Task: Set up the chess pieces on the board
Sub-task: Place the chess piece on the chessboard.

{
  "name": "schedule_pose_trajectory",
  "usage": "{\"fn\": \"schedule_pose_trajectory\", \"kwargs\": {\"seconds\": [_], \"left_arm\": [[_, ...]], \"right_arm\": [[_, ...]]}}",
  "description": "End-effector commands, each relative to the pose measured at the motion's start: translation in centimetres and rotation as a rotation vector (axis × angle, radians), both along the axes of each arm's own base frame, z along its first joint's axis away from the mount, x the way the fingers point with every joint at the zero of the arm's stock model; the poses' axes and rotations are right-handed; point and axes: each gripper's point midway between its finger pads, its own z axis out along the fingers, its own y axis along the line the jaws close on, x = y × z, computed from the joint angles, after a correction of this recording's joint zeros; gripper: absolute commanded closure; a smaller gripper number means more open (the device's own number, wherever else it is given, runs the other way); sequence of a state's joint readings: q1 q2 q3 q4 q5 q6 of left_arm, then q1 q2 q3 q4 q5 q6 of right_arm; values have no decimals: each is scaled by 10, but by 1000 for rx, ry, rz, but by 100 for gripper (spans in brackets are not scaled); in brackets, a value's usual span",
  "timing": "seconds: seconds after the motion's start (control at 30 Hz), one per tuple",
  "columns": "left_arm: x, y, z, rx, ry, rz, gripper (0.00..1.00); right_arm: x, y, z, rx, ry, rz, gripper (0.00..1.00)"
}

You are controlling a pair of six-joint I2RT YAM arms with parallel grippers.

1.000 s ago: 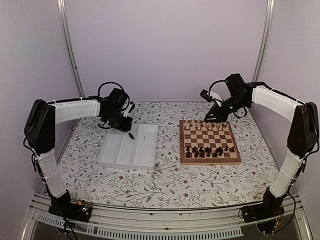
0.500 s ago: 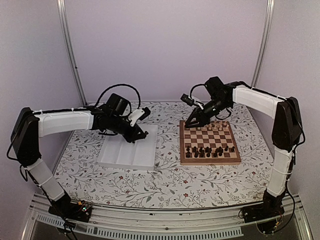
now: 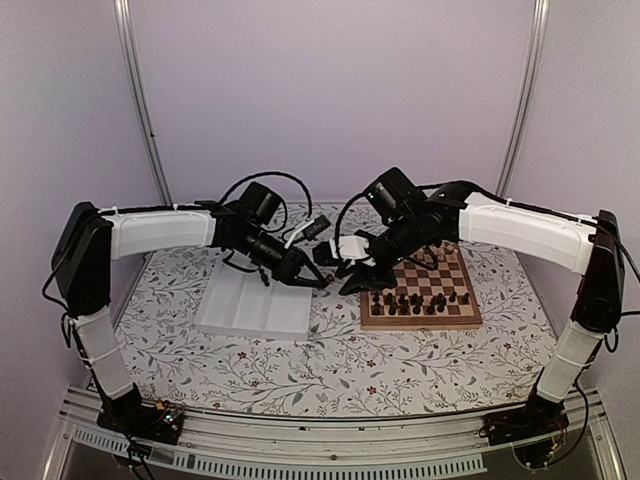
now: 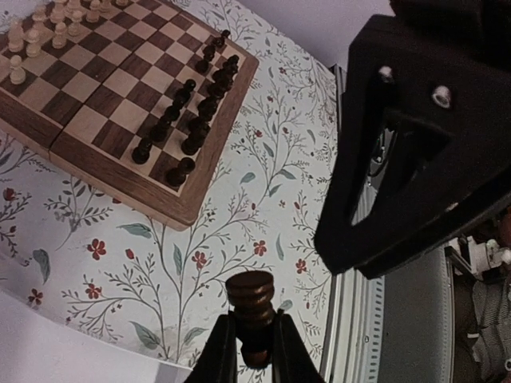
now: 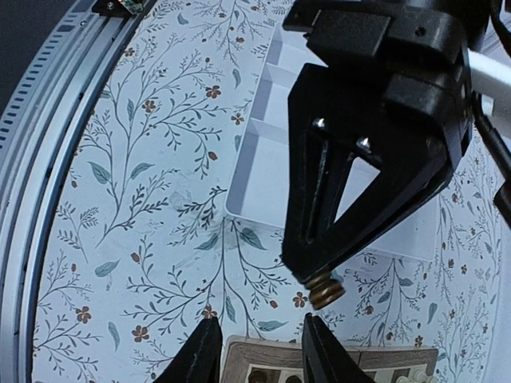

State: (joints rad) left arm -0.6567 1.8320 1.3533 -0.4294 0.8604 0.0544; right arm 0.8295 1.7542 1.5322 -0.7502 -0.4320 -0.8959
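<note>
My left gripper is shut on a dark chess piece, whose round base pokes out past the fingertips. It hangs above the flowered cloth between the tray and the board. The same piece shows in the right wrist view under the left gripper. My right gripper is open and empty, just in front of the piece and not touching it. The two grippers meet at the board's left edge. A row of dark chess pieces stands along the board's near side.
Pale wooden pieces line the board's far side. A white tray lies left of the board, its corner close to both grippers. The metal rail runs along the table's near edge.
Both arms swung in toward the middle. The left one carried the dark piece rightward off the tray; the right one left the board's far side, came left, and its jaws spread wider.
</note>
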Motion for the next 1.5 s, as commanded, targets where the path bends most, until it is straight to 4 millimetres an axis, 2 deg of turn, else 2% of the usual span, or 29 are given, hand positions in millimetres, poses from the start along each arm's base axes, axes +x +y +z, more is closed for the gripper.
{"fn": "schedule_pose_trajectory", "kwargs": {"seconds": [0.0,0.17,0.33,0.4,0.53,0.6,0.67,0.83,0.87,0.97,1.1,1.2,1.47], "left_arm": [[-23,-15,7,-18,122,-78,100],[-35,-25,7,-14,173,-132,100],[-43,-32,6,-14,203,-167,100],[-42,-33,7,-9,202,-161,98],[-36,-34,7,4,174,-132,87],[-31,-32,10,9,122,-103,83],[-24,-28,16,2,31,-60,78],[-7,-15,45,-69,-262,84,68],[-8,-13,61,-110,-338,110,67],[-7,-16,90,-278,-488,236,63],[-2,-25,107,-391,-438,449,61],[-8,-37,122,-473,-451,521,59],[-1,-81,112,-476,-259,519,57]], "right_arm": [[21,3,2,-49,-197,-27,63],[15,9,-12,-106,-280,-8,62],[1,10,-24,-156,-299,31,63],[-2,8,-29,-180,-308,38,67],[1,3,-32,-202,-306,0,87],[1,-2,-34,-201,-291,-18,90],[0,-8,-31,-171,-252,-32,90],[-5,-29,-2,4,-68,-79,91],[-8,-31,7,49,-29,-81,91],[-5,-40,22,158,56,-126,91],[12,-52,39,263,44,-230,92],[24,-62,48,314,88,-301,92],[28,-67,46,319,78,-330,91]]}}
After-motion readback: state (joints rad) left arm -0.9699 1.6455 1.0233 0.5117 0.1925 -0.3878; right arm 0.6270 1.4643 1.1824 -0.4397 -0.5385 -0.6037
